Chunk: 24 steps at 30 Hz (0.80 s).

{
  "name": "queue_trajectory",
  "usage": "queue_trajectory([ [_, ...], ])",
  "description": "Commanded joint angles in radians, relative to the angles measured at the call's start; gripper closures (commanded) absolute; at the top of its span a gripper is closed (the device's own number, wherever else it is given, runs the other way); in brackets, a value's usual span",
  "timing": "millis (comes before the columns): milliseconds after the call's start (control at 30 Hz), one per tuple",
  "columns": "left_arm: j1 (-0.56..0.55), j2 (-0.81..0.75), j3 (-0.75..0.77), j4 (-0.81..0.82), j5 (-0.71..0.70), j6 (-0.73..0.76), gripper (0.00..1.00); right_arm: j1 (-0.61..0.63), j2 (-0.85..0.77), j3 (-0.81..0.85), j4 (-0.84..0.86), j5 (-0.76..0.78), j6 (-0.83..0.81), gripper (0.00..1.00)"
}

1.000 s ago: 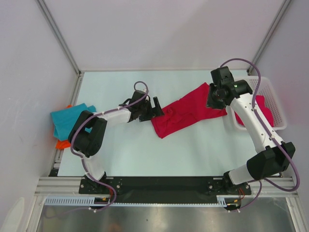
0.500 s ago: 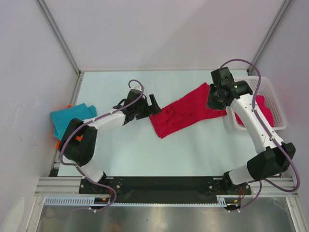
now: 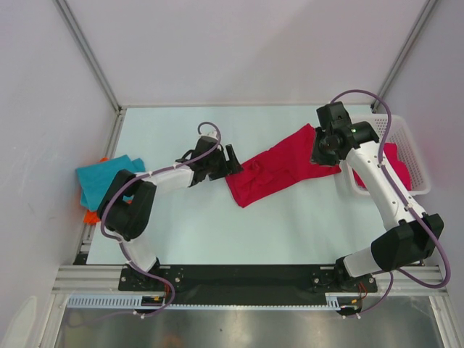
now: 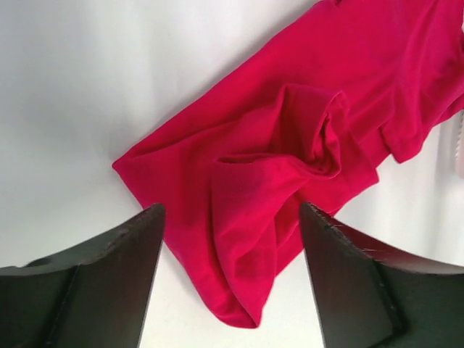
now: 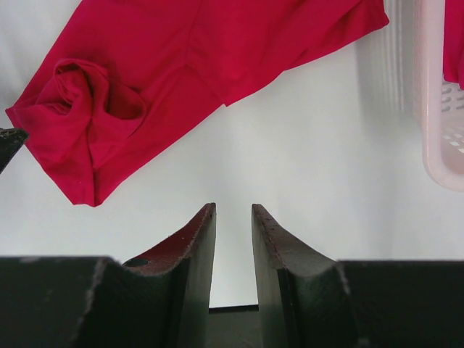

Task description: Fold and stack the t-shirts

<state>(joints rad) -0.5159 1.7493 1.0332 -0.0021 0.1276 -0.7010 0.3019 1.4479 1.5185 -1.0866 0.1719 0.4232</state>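
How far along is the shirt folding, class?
Done: teal shirt folded atop an orange shirt, far left. In hand: red shirt lies crumpled mid-table, left gripper open at its end, right gripper empty. Left: folding it, plus a second red shirt in the basket.

red t-shirt (image 3: 279, 170): matt soft cloth, creased | table (image 3: 217, 225): smooth, matt | basket (image 3: 406, 130) (right edge of frame): smooth plastic mesh
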Motion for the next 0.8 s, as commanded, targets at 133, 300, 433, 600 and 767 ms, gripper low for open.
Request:
queue_trajectory([
  [133, -0.007, 0.026, 0.007, 0.106, 0.079, -0.015, 0.40, -0.006, -0.026, 0.005, 0.008, 0.015, -0.017, 0.69],
  [300, -0.006, 0.039, 0.010, 0.108, 0.087, -0.018, 0.43, -0.007, -0.030, 0.005, 0.002, 0.018, -0.020, 0.69],
  [433, -0.006, 0.050, 0.010, 0.111, 0.092, -0.023, 0.43, -0.007, -0.035, 0.005, 0.001, 0.018, -0.020, 0.69],
  [600, -0.006, 0.059, 0.004, 0.128, 0.110, -0.025, 0.71, -0.007, -0.041, 0.005, -0.003, 0.020, -0.020, 0.69],
  [767, -0.007, 0.055, 0.007, 0.137, 0.121, -0.032, 0.84, -0.007, -0.049, 0.002, -0.006, 0.020, -0.018, 0.69],
])
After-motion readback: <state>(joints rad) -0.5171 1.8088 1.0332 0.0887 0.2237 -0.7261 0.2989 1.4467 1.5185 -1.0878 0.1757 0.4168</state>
